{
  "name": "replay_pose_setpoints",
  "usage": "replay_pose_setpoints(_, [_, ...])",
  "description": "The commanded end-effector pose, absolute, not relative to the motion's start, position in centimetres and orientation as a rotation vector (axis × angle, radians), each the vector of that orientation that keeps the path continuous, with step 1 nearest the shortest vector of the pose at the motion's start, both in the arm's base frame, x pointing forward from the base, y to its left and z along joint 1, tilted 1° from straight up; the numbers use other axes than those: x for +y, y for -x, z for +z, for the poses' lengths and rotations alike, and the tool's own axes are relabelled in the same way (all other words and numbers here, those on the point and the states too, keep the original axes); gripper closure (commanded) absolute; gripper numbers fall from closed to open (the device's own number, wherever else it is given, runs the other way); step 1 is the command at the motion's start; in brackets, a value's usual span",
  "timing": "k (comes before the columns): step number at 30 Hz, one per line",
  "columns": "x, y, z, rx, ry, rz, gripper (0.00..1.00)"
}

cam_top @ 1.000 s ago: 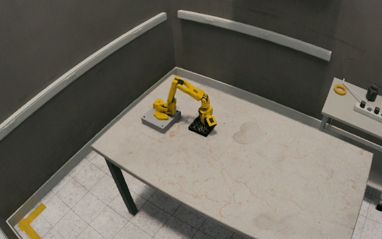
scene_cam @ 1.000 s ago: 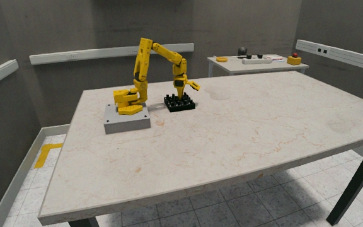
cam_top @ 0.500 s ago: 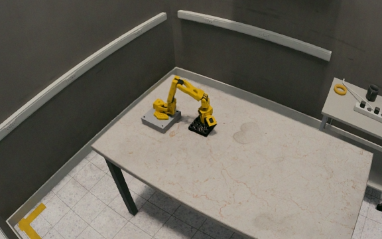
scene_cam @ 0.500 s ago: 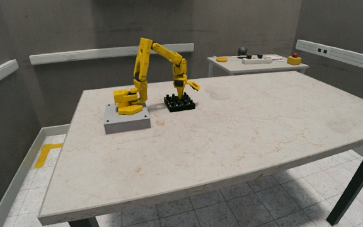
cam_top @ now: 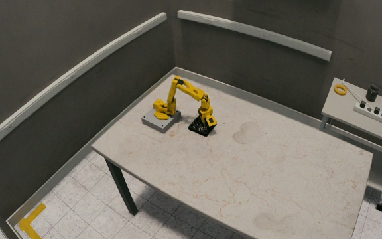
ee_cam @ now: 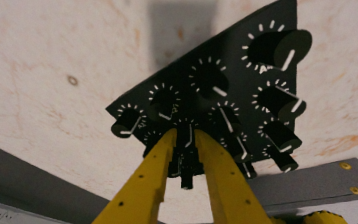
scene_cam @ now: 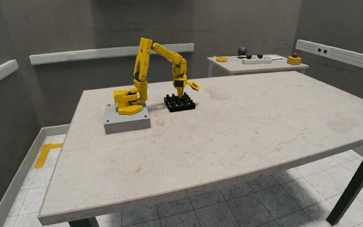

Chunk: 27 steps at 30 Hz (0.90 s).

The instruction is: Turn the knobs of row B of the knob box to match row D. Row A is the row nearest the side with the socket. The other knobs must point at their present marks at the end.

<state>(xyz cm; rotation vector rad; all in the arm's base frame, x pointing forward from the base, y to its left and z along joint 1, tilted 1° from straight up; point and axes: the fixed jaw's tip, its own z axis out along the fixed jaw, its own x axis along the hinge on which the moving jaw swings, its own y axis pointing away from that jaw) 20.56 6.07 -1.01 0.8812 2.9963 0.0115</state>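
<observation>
The black knob box [cam_top: 194,129] [scene_cam: 188,106] [ee_cam: 240,60] lies on the table beside the arm's grey base. It carries rows of black knobs with white pointer lines and white tick marks. My yellow gripper [ee_cam: 186,145] [cam_top: 205,123] [scene_cam: 179,96] stands straight down over the box and is shut on one knob [ee_cam: 187,137] in the inner part of the box. The two yellow fingers hide the knobs just behind them. I cannot tell from these views which row that knob belongs to.
The arm's grey base block [cam_top: 160,121] [scene_cam: 126,123] sits left of the box. A side table [cam_top: 350,113] [scene_cam: 257,65] with a power strip, a yellow ring and a dark cup stands beyond the main table [cam_top: 244,172].
</observation>
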Motion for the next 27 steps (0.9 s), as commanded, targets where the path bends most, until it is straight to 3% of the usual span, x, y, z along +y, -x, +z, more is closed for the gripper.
replay_pose_setpoints(1, [6.13,-20.30,-1.29,3.005,-0.883,0.009,0.98])
replay_pose_setpoints(27, [6.19,-20.18,-1.29,3.090,-0.510,0.007,0.99])
